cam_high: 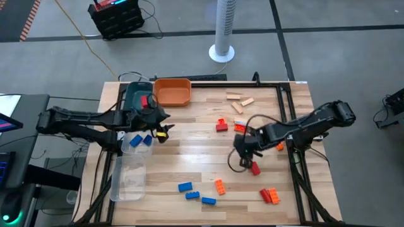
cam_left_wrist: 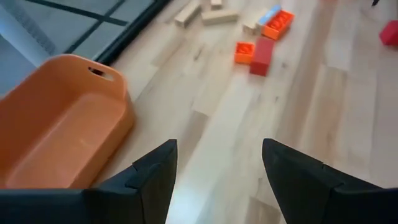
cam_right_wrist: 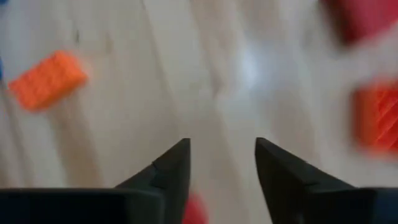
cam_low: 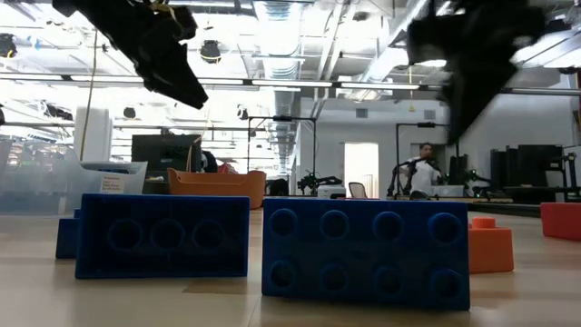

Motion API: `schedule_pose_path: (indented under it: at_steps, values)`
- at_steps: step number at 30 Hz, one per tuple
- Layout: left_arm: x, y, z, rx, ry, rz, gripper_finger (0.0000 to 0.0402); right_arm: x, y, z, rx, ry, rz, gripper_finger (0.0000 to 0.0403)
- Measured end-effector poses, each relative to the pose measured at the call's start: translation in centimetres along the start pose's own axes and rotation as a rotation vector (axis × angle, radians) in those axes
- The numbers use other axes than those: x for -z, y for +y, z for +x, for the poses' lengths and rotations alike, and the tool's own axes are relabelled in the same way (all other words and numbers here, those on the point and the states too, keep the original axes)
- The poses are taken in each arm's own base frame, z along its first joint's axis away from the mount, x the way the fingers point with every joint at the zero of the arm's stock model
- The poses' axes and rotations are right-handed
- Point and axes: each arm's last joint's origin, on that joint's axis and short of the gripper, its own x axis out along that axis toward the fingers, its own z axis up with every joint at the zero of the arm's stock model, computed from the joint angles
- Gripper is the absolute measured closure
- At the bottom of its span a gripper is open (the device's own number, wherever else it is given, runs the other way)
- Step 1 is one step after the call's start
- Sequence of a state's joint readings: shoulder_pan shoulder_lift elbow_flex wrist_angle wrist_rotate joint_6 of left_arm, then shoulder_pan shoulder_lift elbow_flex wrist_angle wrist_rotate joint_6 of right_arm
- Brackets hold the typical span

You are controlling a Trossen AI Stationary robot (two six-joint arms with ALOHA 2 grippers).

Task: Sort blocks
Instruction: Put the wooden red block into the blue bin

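Blocks lie scattered on the wooden table: tan wooden ones (cam_high: 238, 99), red ones (cam_high: 221, 125), orange ones (cam_high: 219, 186) and blue ones (cam_high: 192, 195). One red block (cam_high: 145, 101) lies in the teal tray (cam_high: 134, 93). Two blue blocks (cam_high: 140, 140) sit at the clear tray's far end. My left gripper (cam_high: 161, 125) (cam_left_wrist: 217, 168) hangs open beside the orange tray (cam_left_wrist: 56, 124), holding nothing. My right gripper (cam_high: 245, 153) (cam_right_wrist: 221, 162) is open, pointing down over bare wood. A red block (cam_high: 255, 168) lies just on its near side and shows as a red patch (cam_right_wrist: 196, 210) low between the fingers.
The orange tray (cam_high: 172, 91) stands at the far edge next to the teal tray. The clear tray (cam_high: 128, 180) lies near the left edge. Black cables loop by the right gripper (cam_high: 237, 165). In the low view two blue blocks (cam_low: 363, 252) fill the foreground. Bare wood lies mid-table.
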State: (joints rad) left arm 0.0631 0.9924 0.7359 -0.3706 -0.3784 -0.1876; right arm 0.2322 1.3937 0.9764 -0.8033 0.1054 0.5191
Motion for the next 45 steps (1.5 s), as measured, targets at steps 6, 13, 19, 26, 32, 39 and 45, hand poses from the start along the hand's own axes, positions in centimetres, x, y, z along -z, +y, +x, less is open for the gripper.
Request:
schedule_pose_path:
  at_steps: [6, 13, 19, 26, 32, 39, 45]
  values:
    - [0.0, -0.6, -0.3, -0.024, -0.021, 0.025, 0.0173, 2.8, 0.7, -0.4, 0.083, 0.203, 0.255, 0.0143]
    - [-0.1, -0.6, -0.3, -0.035, -0.035, 0.071, 0.0173, 3.5, 1.3, -0.6, 0.107, 0.219, 0.457, 0.0122]
    - [0.2, -0.8, -0.4, -0.031, -0.009, 0.147, 0.0173, 3.9, 2.2, -0.3, 0.127, 0.199, 0.593, 0.0121]
    - [0.6, -1.5, -0.7, 0.000, 0.007, 0.165, 0.0173, 4.1, 4.0, 3.1, 0.188, 0.229, 0.591, 0.0121]
    - [1.1, -1.6, -0.8, 0.004, 0.048, 0.174, 0.0173, 4.7, 4.3, 5.1, 0.275, 0.286, 0.593, 0.0121]
    - [1.6, -1.5, -0.9, -0.007, 0.104, 0.178, 0.0173, 4.5, 4.5, 5.2, 0.252, 0.275, 0.601, 0.0121]
    - [1.9, -1.4, -0.9, -0.013, 0.127, 0.169, 0.0173, 5.2, 4.6, 6.0, 0.238, 0.271, 0.621, 0.0121]
